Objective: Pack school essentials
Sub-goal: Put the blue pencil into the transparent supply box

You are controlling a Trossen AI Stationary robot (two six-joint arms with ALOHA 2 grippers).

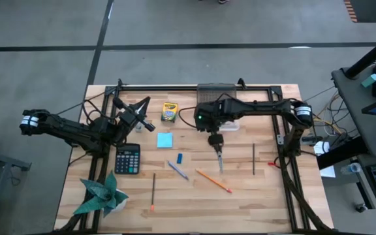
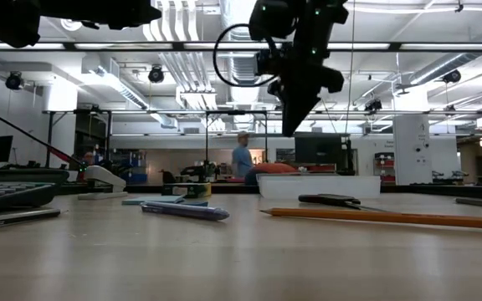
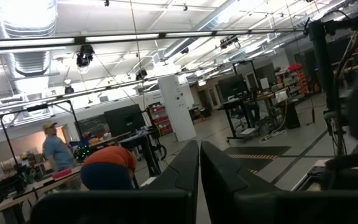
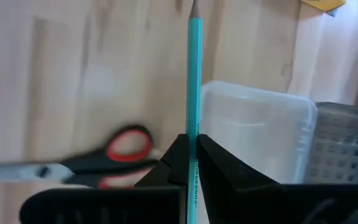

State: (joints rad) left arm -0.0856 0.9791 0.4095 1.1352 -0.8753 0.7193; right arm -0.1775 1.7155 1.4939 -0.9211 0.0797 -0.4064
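We have a teal pencil (image 4: 194,74) pinched in the right fingers (image 4: 190,163); left fingers (image 3: 199,180) closed, empty. Scissors (image 1: 219,157), pad (image 1: 164,140), crayons (image 1: 169,112) at 12 o'clock unpacked.

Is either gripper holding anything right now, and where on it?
The right gripper pinches a teal pencil near its middle, its tip pointing away. The left gripper is shut and empty.

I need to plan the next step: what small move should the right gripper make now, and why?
Probably carry the teal pencil over the clear plastic box before opening. The right gripper is shut on the pencil, raised above the table, with the box just beside it.
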